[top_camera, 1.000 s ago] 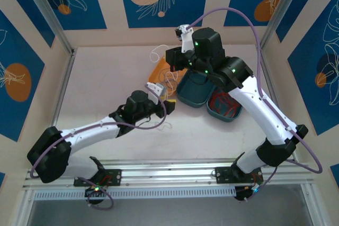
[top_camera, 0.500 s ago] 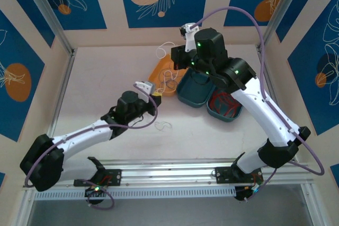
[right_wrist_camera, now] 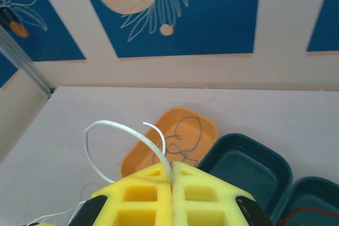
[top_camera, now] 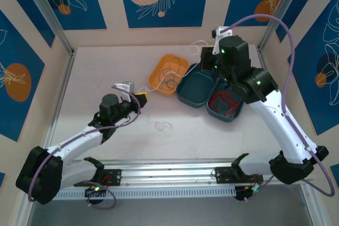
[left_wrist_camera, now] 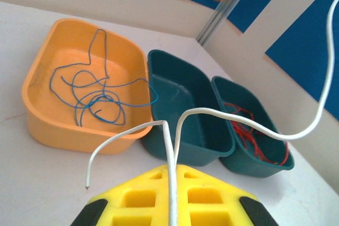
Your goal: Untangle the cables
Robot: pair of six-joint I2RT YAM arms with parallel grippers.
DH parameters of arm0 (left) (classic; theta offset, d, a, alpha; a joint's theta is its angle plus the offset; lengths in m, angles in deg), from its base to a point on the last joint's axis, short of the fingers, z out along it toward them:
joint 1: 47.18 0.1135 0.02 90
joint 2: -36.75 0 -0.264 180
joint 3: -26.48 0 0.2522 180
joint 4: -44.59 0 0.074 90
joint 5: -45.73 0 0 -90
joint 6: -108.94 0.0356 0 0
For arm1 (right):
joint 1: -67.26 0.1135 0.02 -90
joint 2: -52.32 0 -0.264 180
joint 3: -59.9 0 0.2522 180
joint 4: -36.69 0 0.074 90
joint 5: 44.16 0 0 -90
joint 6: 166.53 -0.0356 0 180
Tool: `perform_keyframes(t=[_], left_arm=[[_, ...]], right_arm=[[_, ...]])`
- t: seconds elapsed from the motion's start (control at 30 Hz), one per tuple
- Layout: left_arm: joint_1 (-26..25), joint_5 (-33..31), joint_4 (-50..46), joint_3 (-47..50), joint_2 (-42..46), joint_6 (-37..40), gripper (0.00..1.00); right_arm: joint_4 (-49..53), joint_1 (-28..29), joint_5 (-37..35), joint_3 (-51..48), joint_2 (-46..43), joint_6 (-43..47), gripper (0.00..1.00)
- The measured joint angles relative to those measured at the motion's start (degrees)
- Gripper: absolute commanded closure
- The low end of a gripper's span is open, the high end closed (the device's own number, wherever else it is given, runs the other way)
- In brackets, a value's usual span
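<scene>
The step in hand looks like drawing one white cable point(left_wrist_camera: 238, 123) free by stretching it between both arms. The left pincer point(left_wrist_camera: 170, 169), at the bottom centre of its wrist view, has its yellow pads pressed together with the cable caught in the seam. From there the cable arcs away to the upper right of the frame. The right pincer point(right_wrist_camera: 172, 172) is likewise pressed together on a white cable, which loops out to the left above its pads. The next move probably calls for lifting the cable clear, carrying it over a tray and letting go without dragging the neighbouring wires. Which tray it belongs in cannot be told from here. In the left wrist view three trays stand side by side. The orange tray point(left_wrist_camera: 69, 136) at left holds a loosely coiled blue cable point(left_wrist_camera: 95, 101), one loop reaching its right rim. The middle teal tray point(left_wrist_camera: 185, 91) shows no cable that I can make out. The right-hand teal tray point(left_wrist_camera: 254, 165) holds a red cable point(left_wrist_camera: 249, 130). A short whitish strand point(top_camera: 163, 125) lies loose on the surface point(top_camera: 106, 67), lower centre of the overhead view.
</scene>
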Motion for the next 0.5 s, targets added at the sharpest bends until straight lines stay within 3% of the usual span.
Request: perform_keyframes(t=[0.17, 0.27, 0.37, 0.5], left_arm=[[2.01, 2.91, 6.25, 1.40, -0.81, -5.09, 0.91], [3.32, 3.82, 10.99, 2.58, -2.64, -8.48, 0.79], [5.09, 4.39, 15.69, 4.22, -5.05, -12.76, 0.61], [6.82, 5.16, 21.27, 5.51, -8.46, -17.84, 0.58]], right_arm=[[0.42, -1.84, -0.37, -1.05, -2.58, -0.70, 1.00], [0.42, -2.36, -0.39, -1.05, -3.32, -0.81, 1.00], [0.55, -2.80, -0.39, -1.05, -3.63, -0.79, 1.00], [0.81, -3.34, -0.20, -1.03, -3.63, -0.76, 1.00]])
